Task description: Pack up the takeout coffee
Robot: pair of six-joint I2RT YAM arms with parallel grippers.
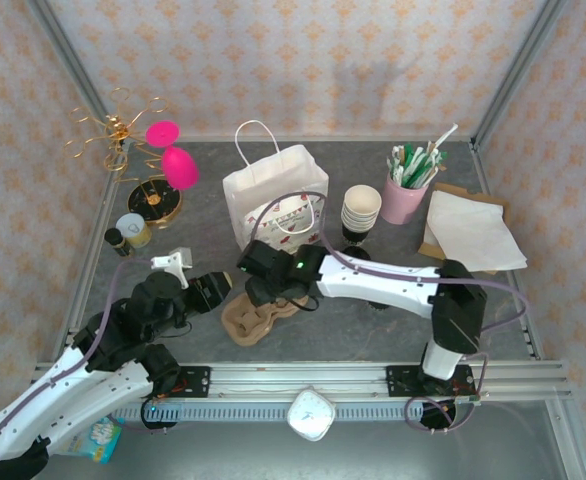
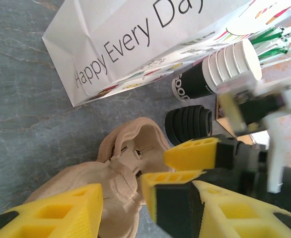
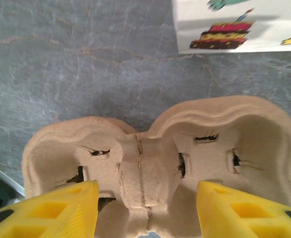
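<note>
Right arm reaches low across the counter [image 3: 76, 59], elbow folded, wrist pointing left. Right hand [image 3: 146, 206] sits over the cup carrier [image 3: 135, 158], yellow fingers spread wide either side of its centre ridge, gripping nothing. Left arm angles up from the near-left corner. Left hand [image 1: 228, 287] is at the carrier's left end, also spread wide and empty.

Carrier: moulded pulp, tan, fibrous, rounded wells with slit tabs. Counter: grey, marble-veined. White paper bag [image 1: 273, 195] stands just behind the carrier.

Takeout coffee [image 1: 133, 228]: probably the black paper cup just right of the bag, with white cups stacked in it.
</note>
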